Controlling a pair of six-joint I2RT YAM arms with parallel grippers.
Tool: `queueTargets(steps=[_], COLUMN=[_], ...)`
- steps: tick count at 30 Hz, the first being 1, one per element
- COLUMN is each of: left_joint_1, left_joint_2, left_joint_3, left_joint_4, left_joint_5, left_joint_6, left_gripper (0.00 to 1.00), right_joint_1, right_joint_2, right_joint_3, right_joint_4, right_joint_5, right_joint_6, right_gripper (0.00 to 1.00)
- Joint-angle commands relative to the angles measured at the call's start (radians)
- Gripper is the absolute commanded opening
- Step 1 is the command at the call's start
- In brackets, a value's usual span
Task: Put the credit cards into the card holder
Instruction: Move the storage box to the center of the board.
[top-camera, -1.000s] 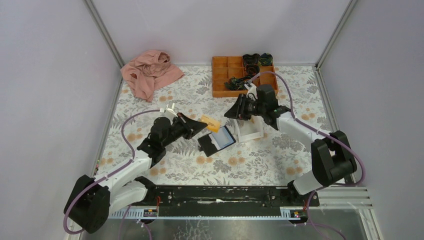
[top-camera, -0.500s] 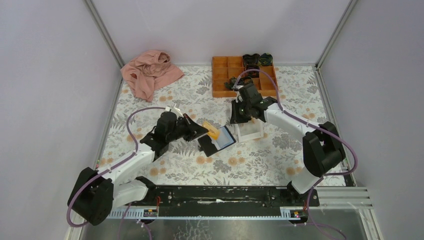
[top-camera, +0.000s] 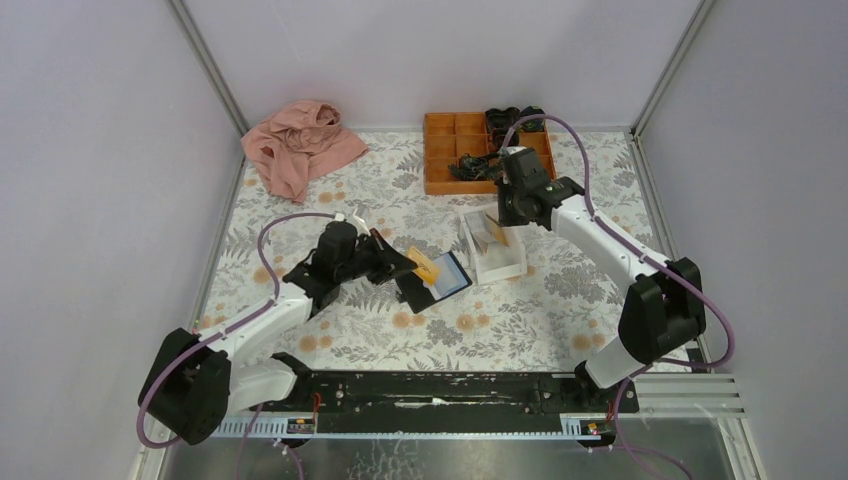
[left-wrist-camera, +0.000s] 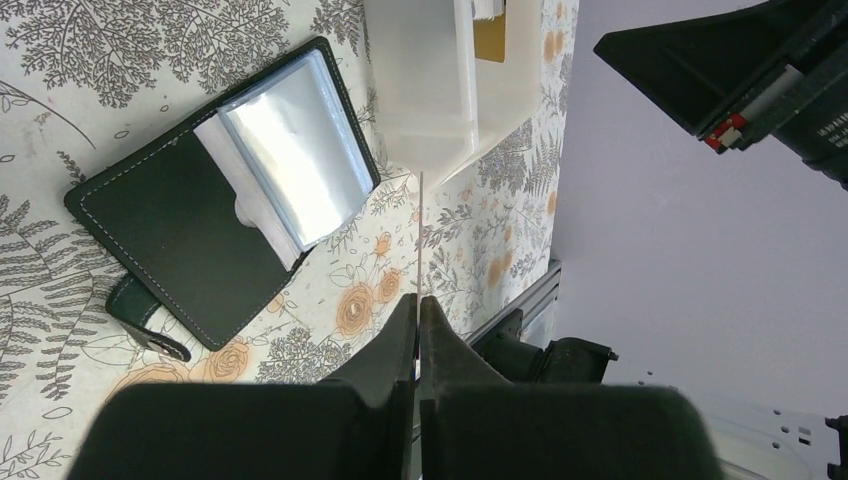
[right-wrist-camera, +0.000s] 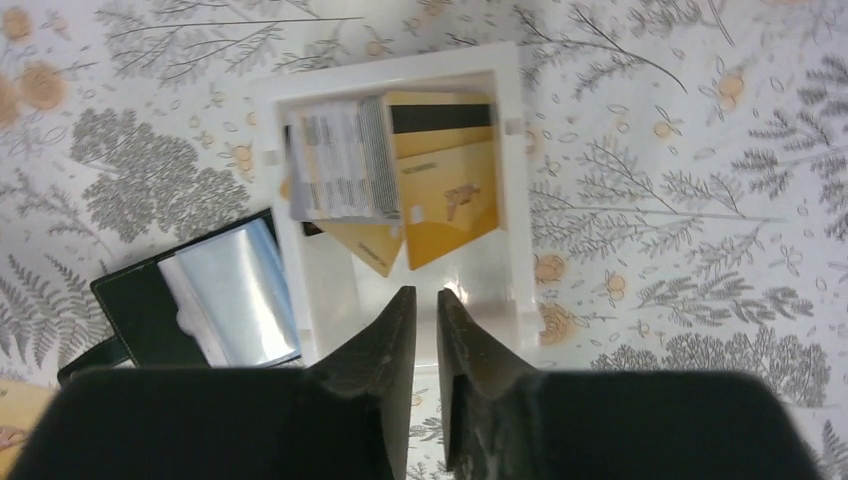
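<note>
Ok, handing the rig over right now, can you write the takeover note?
Left gripper: shut on one orange-yellow card, held on edge near the open card holder.
Right gripper: slightly open, empty, hovering over the white tray.
Remaining cards: piled in that tray.
Done: one card picked; none visible in the holder's pockets.
Left: insert held card, then the rest.

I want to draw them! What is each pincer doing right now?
Left pincer: closed on an orange credit card.
Right pincer: slightly open, holding nothing.
</note>
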Motion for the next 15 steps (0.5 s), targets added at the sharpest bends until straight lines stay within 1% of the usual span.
queueTargets(steps=[1, 6, 15], left_joint_1=[0.005, 0.005, 0.005], left_joint_2=[0.002, 0.003, 0.015], left_joint_3=[0.031, 0.039, 0.057], left_joint_4=[-0.014, -0.022, -0.027], left_joint_5=[0.036, 0.037, 0.042], left_joint_6=[0.027, 0.031, 0.04], left_gripper=[0.0, 0.0, 0.0], right_joint_1=[-0.033, -0.046, -0.062], right_joint_2=[0.021, 0.086, 0.215], right_joint_3=[-0.002, 0.015, 0.084], right_joint_4=[-0.032, -0.02, -0.015], right_joint_5=[-0.012, -0.033, -0.035], right_joint_6=[-0.001, 0.008, 0.003], right_gripper=[0.15, 0.06, 0.05])
